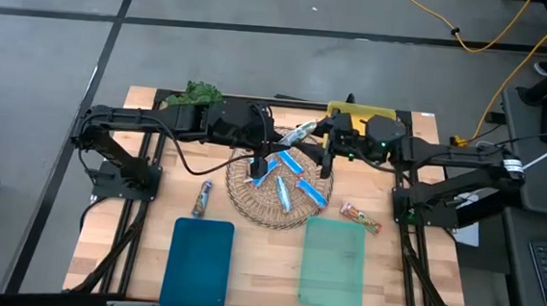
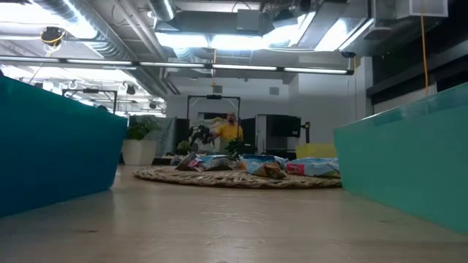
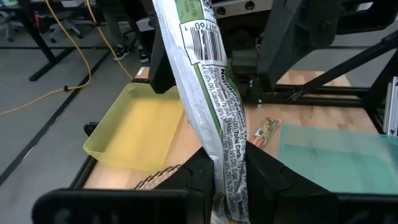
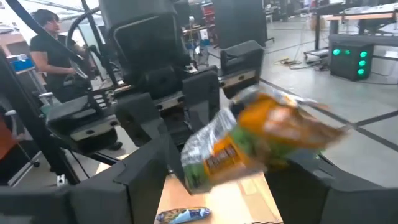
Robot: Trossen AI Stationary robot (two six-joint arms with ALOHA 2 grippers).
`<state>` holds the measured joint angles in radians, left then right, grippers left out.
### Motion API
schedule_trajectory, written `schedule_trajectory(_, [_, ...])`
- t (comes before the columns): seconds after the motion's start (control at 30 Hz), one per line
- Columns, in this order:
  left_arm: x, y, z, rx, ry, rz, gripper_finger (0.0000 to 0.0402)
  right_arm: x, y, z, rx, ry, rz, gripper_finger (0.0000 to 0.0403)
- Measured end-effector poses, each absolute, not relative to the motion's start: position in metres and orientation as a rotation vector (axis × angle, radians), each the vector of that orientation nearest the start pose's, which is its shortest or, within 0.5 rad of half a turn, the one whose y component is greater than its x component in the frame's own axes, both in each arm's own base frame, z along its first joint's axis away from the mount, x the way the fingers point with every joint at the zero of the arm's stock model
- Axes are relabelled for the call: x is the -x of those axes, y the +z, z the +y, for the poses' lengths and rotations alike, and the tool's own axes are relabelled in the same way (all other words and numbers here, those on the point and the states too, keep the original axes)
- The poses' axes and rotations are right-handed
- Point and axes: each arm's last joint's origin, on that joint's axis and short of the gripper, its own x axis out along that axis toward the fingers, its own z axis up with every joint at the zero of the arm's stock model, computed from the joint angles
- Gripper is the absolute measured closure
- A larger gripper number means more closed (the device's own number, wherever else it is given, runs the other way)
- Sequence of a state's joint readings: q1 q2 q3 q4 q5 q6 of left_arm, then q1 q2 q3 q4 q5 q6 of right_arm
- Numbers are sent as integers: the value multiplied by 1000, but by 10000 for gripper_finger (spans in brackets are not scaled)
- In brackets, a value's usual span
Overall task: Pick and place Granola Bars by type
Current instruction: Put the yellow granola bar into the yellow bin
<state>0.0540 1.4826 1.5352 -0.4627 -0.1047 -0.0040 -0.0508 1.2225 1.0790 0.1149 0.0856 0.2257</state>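
Observation:
My left gripper [image 1: 272, 145] [image 3: 227, 171] hovers over the round woven mat [image 1: 241, 197], shut on a silvery granola bar [image 1: 299, 133] [image 3: 208, 81] with a green-and-orange face [image 4: 261, 140]. My right gripper [image 1: 324, 147] [image 4: 227, 167] faces it, open. Its fingers stand wide on either side of the bar's free end without touching it. Several blue bars [image 1: 302, 187] lie on the mat, and they show in the low view too [image 2: 256, 165]. One blue-and-brown bar [image 1: 201, 198] lies on the table left of the mat. An orange-brown bar [image 1: 359, 217] [image 3: 264, 132] lies to the mat's right. My left gripper pinches the silvery bar near one end [image 3: 229, 186] between its two fingers. The rest of the bar sticks out past the fingertips toward my right gripper. The bar is lifted clear of the mat.
A blue tray [image 1: 196, 263] and a green tray [image 1: 331, 263] sit near the table's near edge. A yellow tray [image 1: 361, 111] [image 3: 137, 134] and a leafy green sprig [image 1: 193, 94] are at the far edge. A person [image 4: 46, 37] is in the room beyond.

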Motion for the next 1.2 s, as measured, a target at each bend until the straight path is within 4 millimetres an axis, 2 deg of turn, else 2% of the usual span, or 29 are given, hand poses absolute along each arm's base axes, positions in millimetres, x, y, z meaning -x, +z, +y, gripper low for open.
schedule_trajectory(0.2, [-326,400,21,-10,155,422,345,-281,373,-18,-219,-137,22,196])
schedule_trajectory(0.57, [-326,400,21,-52,130,425,344,-279,375,-21,-191,-144,11,352])
schedule_trajectory(0.7, [-326,400,20,-54,126,425,331,-278,376,-21,-147,-144,13,359])
schedule_trajectory(0.9, [-325,397,20,-54,124,453,291,-275,377,-26,-124,-161,16,333])
schedule_trajectory(1.2, [-323,393,20,-20,132,495,236,-249,392,-46,-110,-253,-19,362])
